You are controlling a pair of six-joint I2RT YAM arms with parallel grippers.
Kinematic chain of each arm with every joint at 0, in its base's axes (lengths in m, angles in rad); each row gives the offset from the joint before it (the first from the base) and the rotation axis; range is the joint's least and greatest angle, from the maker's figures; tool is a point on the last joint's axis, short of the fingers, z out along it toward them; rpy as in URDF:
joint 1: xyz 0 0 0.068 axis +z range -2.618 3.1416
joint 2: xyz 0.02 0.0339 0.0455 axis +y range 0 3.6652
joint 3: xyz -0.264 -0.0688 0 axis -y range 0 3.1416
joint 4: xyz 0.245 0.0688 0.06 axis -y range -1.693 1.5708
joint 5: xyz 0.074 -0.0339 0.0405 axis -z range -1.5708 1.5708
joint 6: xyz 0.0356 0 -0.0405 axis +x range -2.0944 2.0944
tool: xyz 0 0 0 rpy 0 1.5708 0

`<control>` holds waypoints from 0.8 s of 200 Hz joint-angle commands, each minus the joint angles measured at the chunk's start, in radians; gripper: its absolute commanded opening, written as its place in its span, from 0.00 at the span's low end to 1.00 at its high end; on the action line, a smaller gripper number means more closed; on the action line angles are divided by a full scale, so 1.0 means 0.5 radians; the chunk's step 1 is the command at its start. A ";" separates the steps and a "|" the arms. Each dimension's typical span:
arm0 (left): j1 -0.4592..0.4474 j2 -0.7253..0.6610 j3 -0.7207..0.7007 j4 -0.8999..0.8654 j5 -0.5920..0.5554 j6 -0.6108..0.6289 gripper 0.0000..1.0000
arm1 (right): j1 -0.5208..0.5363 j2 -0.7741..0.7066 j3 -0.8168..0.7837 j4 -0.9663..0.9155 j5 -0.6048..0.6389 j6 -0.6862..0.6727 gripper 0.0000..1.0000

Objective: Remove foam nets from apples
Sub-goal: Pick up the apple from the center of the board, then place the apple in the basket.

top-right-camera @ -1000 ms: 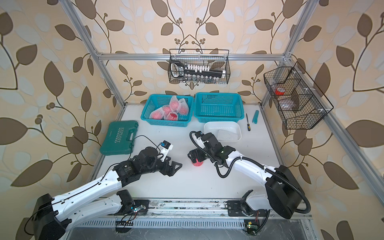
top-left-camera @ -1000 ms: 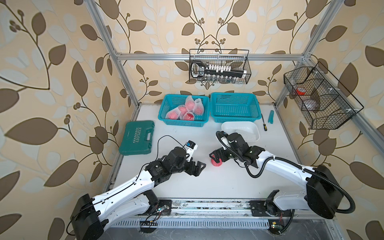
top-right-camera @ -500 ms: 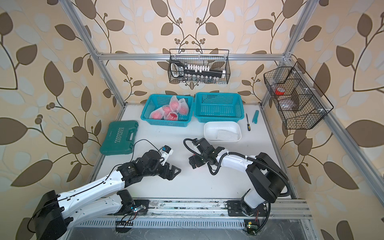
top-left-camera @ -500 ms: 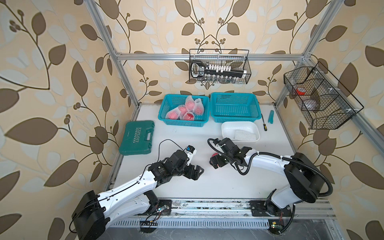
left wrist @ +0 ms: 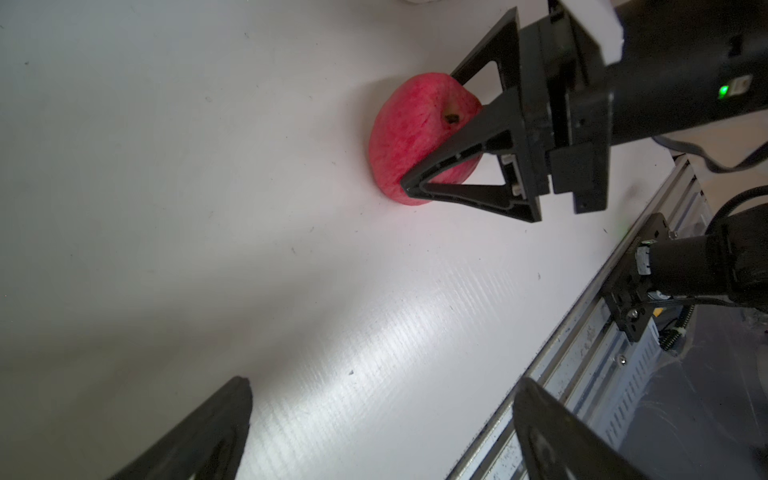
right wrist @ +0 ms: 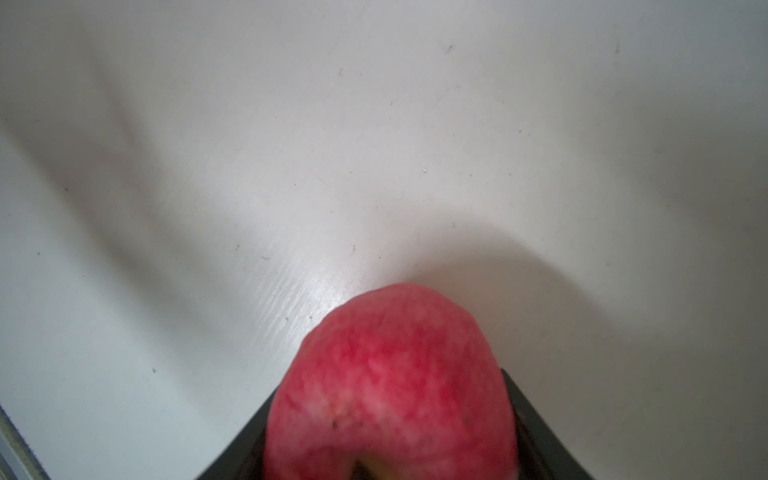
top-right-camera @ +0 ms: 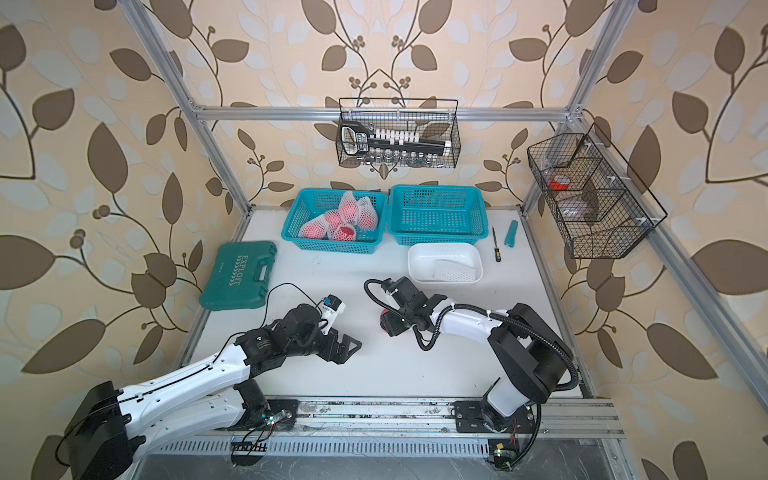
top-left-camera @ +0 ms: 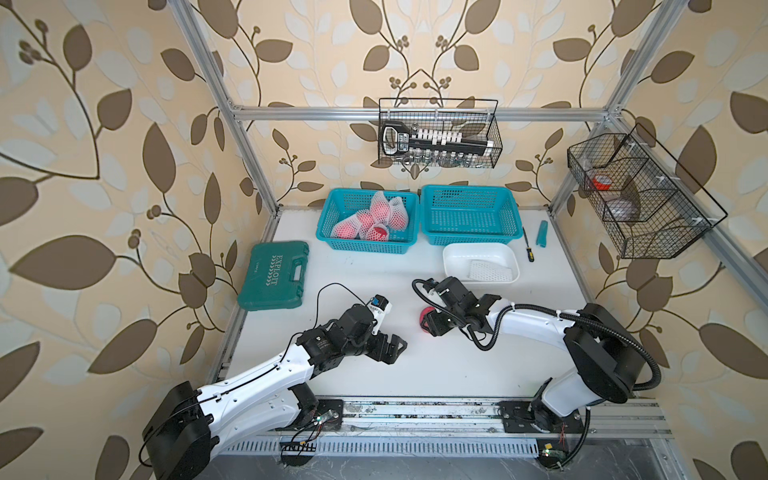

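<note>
A bare red apple [top-left-camera: 424,318] [left wrist: 409,133] lies on the white table near the middle. My right gripper [top-left-camera: 430,326] is shut on it, with one black finger on each side of the apple [right wrist: 390,374] in the right wrist view. Several apples in white foam nets [top-left-camera: 370,222] sit in the left teal basket [top-left-camera: 328,240]. One empty foam net [top-left-camera: 488,270] lies in the white tray [top-left-camera: 451,258]. My left gripper [top-left-camera: 396,351] [left wrist: 384,380] stands open and empty over the table, left of and nearer the front than the apple.
An empty teal basket [top-left-camera: 469,240] stands beside the full one. A green tool case [top-left-camera: 274,276] lies at the left, with a screwdriver [top-left-camera: 528,248] and a teal tool [top-left-camera: 541,232] at the back right. Wire baskets [top-left-camera: 438,133] [top-left-camera: 640,199] hang on the walls. A metal rail [top-left-camera: 415,415] runs along the front edge.
My right gripper came down around the bare apple and its jaws closed in on it. My left gripper opened slightly wider and drew back a little toward the front.
</note>
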 commanded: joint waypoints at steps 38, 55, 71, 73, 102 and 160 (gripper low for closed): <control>0.011 -0.202 -0.013 0.718 -0.438 0.335 0.99 | -0.548 -0.169 0.230 0.396 -0.487 0.283 0.37; 0.042 -0.069 0.059 1.100 -0.418 0.427 0.99 | -0.799 -0.104 0.415 0.475 -0.521 0.410 0.37; 0.139 0.141 0.228 1.233 -0.298 0.413 0.99 | -0.996 0.007 0.629 0.468 -0.472 0.426 0.37; 0.150 0.174 0.250 1.247 -0.277 0.408 0.99 | -1.019 0.023 0.657 0.460 -0.462 0.430 0.37; 0.190 0.593 0.597 1.269 -0.102 0.429 0.99 | -1.283 0.352 1.080 0.278 -0.208 0.445 0.38; 0.195 1.138 0.968 1.249 -0.073 0.469 0.99 | -1.571 0.866 1.440 0.365 -0.055 0.516 0.40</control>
